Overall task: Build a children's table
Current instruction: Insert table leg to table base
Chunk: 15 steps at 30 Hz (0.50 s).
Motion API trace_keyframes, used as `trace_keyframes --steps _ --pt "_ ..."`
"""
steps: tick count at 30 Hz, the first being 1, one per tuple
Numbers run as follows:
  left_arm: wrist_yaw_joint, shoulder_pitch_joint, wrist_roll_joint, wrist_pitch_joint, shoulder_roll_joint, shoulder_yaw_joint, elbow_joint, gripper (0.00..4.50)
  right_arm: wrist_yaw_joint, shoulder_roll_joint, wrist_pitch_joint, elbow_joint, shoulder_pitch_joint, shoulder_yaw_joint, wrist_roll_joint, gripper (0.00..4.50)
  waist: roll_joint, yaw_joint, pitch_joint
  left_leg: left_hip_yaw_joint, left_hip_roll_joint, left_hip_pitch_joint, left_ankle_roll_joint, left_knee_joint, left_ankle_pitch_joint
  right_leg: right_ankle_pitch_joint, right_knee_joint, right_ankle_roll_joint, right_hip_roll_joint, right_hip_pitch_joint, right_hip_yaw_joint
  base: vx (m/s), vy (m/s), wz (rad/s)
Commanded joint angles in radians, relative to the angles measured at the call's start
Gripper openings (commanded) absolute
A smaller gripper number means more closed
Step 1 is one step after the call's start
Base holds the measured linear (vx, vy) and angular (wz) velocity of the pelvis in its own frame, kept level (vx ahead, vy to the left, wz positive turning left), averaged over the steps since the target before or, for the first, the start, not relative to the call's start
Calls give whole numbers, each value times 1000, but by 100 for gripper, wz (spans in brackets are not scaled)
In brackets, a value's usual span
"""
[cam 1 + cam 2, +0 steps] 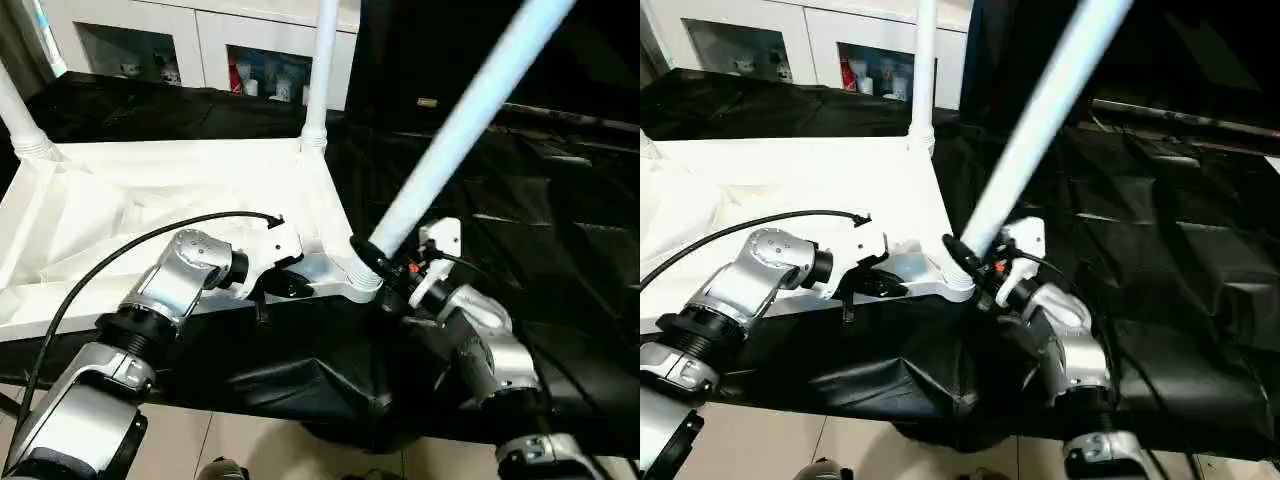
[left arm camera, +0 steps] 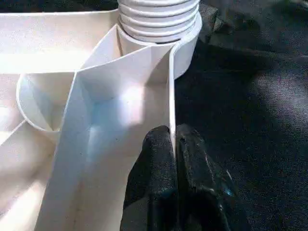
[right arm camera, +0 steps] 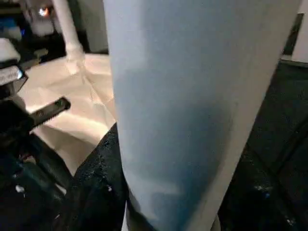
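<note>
The white tabletop (image 1: pixel 150 190) lies upside down on the black-draped work table, ribs facing up. One white leg (image 1: pixel 322 70) stands upright in the far right corner socket, and another leg (image 1: pixel 15 110) rises at the far left corner. A third leg (image 1: pixel 460 130) leans up and to the right, its ribbed lower end (image 2: pixel 159 19) sitting in the near right corner socket (image 1: pixel 360 280). My right gripper (image 1: pixel 385 265) is shut around this leg just above the socket. My left gripper (image 2: pixel 174 139) is shut on the tabletop's thin near rim (image 2: pixel 171 86), a little left of that socket.
Black cloth (image 1: pixel 520 200) covers the work table to the right and hangs over its front edge (image 1: pixel 300 380). A white cabinet (image 1: pixel 200 40) with glass-paned doors stands behind. A black cable (image 1: pixel 130 245) arcs over my left forearm. Pale floor shows below.
</note>
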Motion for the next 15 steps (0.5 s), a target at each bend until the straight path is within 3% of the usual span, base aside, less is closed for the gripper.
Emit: trace_keyframes --steps 1,2,3,5,6,11,15 --pt "0 -8 -13 -18 -10 22 -11 0 29 -27 63 87 -5 59 -65 191 12 -3 -66 -14 23 14 -8 -75 -234 -215 -81 -195 -65 44 49 0 0 0" --pt "-1 -7 -13 -20 -10 22 -12 0 37 -30 65 92 -12 63 -67 191 8 -5 -65 -13 23 14 -8 -75 -236 -226 -83 -191 -64 43 49 0 0 0" --pt "-1 -5 -14 -23 -11 21 -15 0 59 -37 74 105 -28 73 -69 191 10 -4 -65 -13 24 14 -9 -74 -236 -228 -81 -192 -65 42 49 0 0 0" --pt "-5 1 -16 -23 -12 19 -24 0 102 -48 94 126 -47 93 -75 191 0 -7 -66 -13 23 13 -5 -74 -238 -239 -83 -189 -65 43 49 0 0 0" --pt "-7 4 -16 -23 -12 17 -28 0 116 -52 99 132 -52 100 -78 191 4 -9 -65 -15 24 12 -4 -75 -236 -241 -83 -187 -65 43 49 0 0 0" --pt "-18 17 -21 -24 -7 15 -46 0 199 -70 123 177 -69 107 -63 191 -6 -13 -69 -14 25 11 4 -72 -228 -219 -79 -192 -66 43 48 0 0 0" --pt "-55 24 -33 -48 0 12 -51 0 291 -91 115 206 -69 108 -47 191 -4 -13 -68 -13 26 12 10 -72 -231 -215 -81 -197 -65 42 48 0 0 0"
